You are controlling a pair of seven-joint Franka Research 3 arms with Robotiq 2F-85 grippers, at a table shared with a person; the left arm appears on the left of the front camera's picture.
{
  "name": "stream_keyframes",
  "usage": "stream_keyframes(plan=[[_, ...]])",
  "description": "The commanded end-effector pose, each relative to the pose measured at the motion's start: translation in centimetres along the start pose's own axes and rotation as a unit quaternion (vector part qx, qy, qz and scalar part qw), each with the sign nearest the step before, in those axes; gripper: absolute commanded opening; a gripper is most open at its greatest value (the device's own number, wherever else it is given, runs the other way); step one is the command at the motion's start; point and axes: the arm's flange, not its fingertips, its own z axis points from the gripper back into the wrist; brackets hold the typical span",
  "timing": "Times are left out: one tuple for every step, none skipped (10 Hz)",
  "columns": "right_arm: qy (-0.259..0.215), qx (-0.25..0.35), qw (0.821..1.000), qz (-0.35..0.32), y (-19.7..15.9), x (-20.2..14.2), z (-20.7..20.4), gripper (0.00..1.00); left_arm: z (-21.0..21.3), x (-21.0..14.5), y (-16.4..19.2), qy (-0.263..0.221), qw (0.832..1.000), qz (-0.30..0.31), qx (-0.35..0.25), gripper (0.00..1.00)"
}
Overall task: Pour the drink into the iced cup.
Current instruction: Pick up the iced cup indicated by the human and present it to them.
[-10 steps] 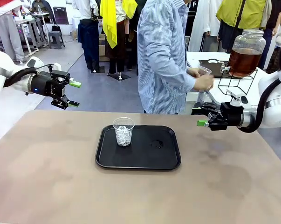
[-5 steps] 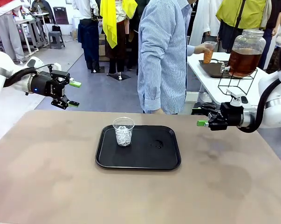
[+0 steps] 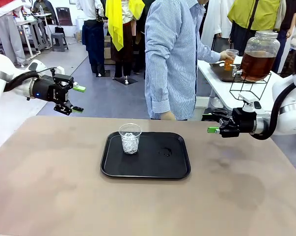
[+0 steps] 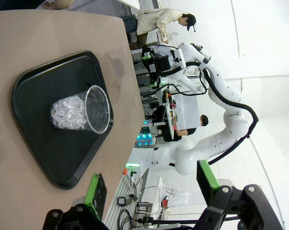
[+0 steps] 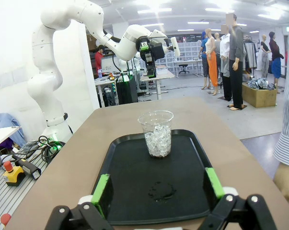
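iced cup [image 3: 130,138] on tray [image 3: 152,167], left half | left gripper [image 3: 78,99] left of tray: spread, empty | right gripper [image 3: 210,123] right of tray: spread, empty

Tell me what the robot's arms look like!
Both are smooth, rounded and white: the left arm and the right arm. Each ends in black jaws with bright green pads. A black cable loops along each wrist, and a small blue light glows on the left one.
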Motion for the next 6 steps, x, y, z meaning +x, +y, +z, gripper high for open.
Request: stream_keyframes(plan=[[0.002, 0.001, 1.000, 0.000, -0.16, 0.30, -0.19, 1.00, 0.04, -0.03, -0.15, 0.001, 1.000, -0.002, 0.000, 1.00], [0.002, 0.001, 1.000, 0.000, -0.16, 0.30, -0.19, 1.00, 0.04, -0.03, -0.15, 0.001, 1.000, -0.002, 0.000, 1.00], [0.002, 0.001, 1.000, 0.000, -0.16, 0.30, -0.19, 1.00, 0.04, -0.03, -0.15, 0.001, 1.000, -0.002, 0.000, 1.00], [0.002, 0.001, 1.000, 0.000, -0.16, 0.30, -0.19, 1.00, 0.04, -0.03, -0.15, 0.001, 1.000, -0.002, 0.000, 1.00], [0.002, 0.001, 1.000, 0.000, -0.16, 0.30, -0.19, 1.00, 0.04, -0.03, -0.15, 0.001, 1.000, -0.002, 0.000, 1.00], [0.002, 0.001, 1.000, 0.000, -0.16, 0.30, -0.19, 1.00, 0.04, -0.03, -0.15, 0.001, 1.000, -0.002, 0.000, 1.00]])
